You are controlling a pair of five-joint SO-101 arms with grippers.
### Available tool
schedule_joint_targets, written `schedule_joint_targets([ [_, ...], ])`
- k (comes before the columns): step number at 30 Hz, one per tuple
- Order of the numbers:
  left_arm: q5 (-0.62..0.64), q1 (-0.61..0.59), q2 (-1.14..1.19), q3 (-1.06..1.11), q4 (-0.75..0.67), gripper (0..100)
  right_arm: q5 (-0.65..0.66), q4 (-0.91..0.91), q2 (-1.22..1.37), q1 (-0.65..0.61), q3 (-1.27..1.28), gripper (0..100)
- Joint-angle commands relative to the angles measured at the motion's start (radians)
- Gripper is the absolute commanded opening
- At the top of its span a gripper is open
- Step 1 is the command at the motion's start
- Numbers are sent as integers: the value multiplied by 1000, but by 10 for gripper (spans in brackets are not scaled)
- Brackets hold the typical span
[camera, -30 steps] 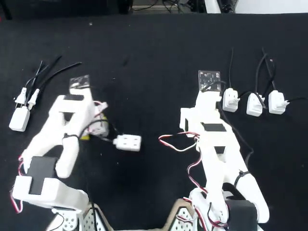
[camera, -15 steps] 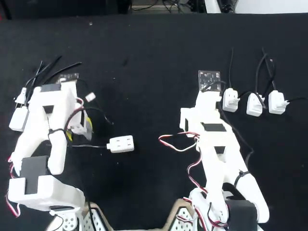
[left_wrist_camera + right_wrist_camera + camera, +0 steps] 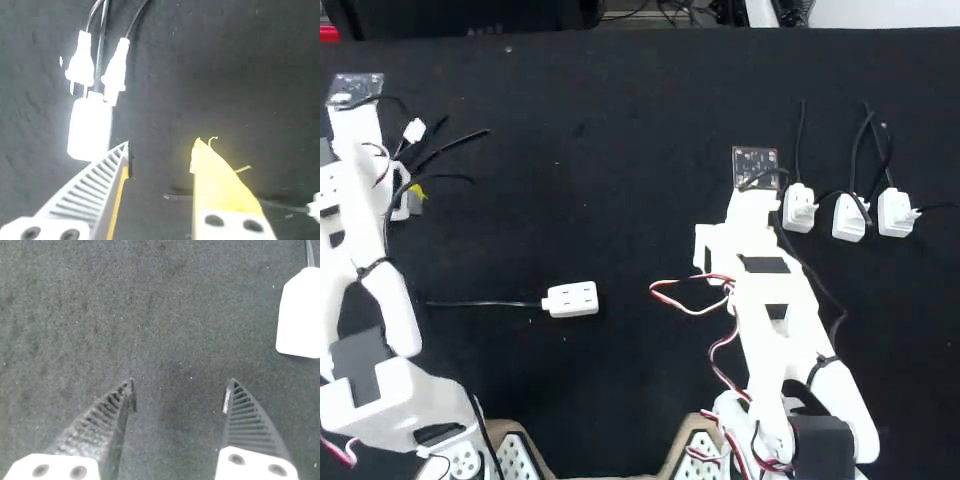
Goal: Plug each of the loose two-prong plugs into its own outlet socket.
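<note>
Left wrist view has the left gripper [image 3: 161,145] partly open and holding nothing. It hangs above the black tabletop [image 3: 240,60], just short of two white plugs [image 3: 81,64] lying side by side, their cables running away and their prongs turned toward a white block [image 3: 90,127] beside one fingertip. The step in hand looks like picking up one plug. Doing it well probably means shifting sideways until a single plug body sits between the jaws, then clamping across its flat sides clear of prongs and cable, so the neighbour is not dragged along. High view puts the left arm [image 3: 360,250] stretched along the left edge toward the far left corner, wrist pitched down. A corded outlet socket [image 3: 570,298] lies near the middle of the tabletop. The right arm [image 3: 765,290] reaches over the right-hand half, its right gripper [image 3: 181,385] agape over bare cloth.
</note>
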Motion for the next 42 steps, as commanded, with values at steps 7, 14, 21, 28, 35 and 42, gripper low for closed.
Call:
schedule_joint_targets([
  [7, -189, -67, 299, -292, -9, 203, 2, -20, -36, 15, -48, 269],
  [14, -229, -53, 463, -498, 55, 203, 2, -20, -36, 15, -48, 269],
  [21, -230, -58, 643, -677, 63, 203, 2, -20, -36, 15, -48, 269],
  [28, -229, -61, 796, -868, 63, 203, 2, -20, -36, 15, -50, 269],
  [35, -226, -64, 896, -937, 63, 199, 2, -20, -36, 15, -51, 269],
  [42, -224, -58, 905, -984, 152, 45, 2, -20, -36, 15, -53, 269],
])
